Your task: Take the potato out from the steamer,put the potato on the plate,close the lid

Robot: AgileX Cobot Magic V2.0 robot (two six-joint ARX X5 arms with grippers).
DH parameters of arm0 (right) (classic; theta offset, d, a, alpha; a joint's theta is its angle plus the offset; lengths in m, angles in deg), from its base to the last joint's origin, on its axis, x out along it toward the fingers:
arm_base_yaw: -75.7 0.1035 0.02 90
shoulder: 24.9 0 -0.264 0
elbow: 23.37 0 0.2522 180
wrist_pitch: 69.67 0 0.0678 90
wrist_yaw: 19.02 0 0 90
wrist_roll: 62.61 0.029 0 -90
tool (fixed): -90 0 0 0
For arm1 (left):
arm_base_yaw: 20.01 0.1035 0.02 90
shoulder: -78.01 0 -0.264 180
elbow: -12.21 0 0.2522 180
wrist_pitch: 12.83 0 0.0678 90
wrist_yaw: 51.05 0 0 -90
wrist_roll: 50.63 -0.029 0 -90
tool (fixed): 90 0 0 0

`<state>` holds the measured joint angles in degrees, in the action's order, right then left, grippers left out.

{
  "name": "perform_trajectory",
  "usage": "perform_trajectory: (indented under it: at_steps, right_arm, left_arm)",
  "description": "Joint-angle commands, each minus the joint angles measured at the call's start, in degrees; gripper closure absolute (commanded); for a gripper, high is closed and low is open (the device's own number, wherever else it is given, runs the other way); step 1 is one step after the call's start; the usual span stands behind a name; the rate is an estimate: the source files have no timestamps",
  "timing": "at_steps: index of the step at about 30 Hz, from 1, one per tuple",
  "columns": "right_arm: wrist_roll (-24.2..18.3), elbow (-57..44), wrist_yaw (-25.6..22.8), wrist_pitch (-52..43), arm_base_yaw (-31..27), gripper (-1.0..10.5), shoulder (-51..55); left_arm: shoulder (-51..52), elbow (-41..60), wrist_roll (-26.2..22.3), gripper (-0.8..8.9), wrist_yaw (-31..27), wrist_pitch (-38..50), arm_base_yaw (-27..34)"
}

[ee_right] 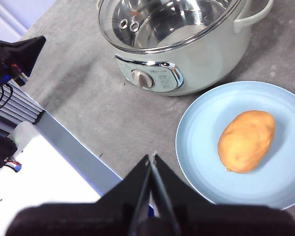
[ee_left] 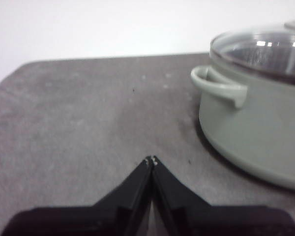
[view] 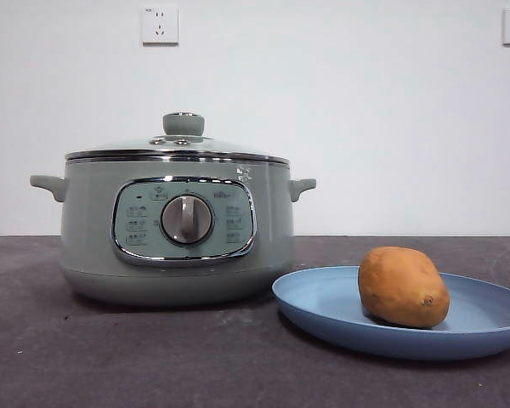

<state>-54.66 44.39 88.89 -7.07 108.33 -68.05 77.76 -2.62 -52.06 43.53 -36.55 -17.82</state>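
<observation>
Your potato point(view: 403, 286) lies on its side on the light-blue plate point(view: 323, 302) at the lower right of the front view, a small dark spot showing near its right end, while the sage-green steamer point(view: 93, 246) stands at centre left with its glass lid point(view: 177, 144) seated on the rim and the pale green knob on top. The plate's left edge sits just beside the steamer's base, and both rest on the dark grey table point(view: 110, 357); two white wall sockets point(view: 160, 25) show at the upper left and upper right corners of that frame. In the left wrist view, your left gripper point(ee_left: 152, 159) hangs low over bare table, its black jaws pressed together with nothing between them, and the steamer with one side handle fills the right side of the frame, well apart from the fingertips. In the right wrist view, your right gripper point(ee_right: 152, 157) is likewise clenched on nothing, held high above the table's near edge, looking down on the closed steamer at the top centre of the frame, its silver dial point(ee_right: 141, 78) facing the camera, and on the potato lying in the plate at the right. Neither gripper touches any of the task's things.
</observation>
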Motion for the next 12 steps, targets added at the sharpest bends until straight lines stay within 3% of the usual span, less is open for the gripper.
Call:
perform_trajectory:
  at_steps: [1, 12]
  right_arm:
    - [0.1, 0.1, -0.1, -0.3, 0.1, 9.5, 0.1]
    - [0.1, 0.1, -0.1, -0.3, 0.1, 9.5, 0.1]
  left_arm:
    - [0.2, 0.9, 0.3, 8.16, 0.1, -0.7, 0.2]
    - [0.2, 0.9, 0.3, 8.16, 0.0, -0.4, 0.2]
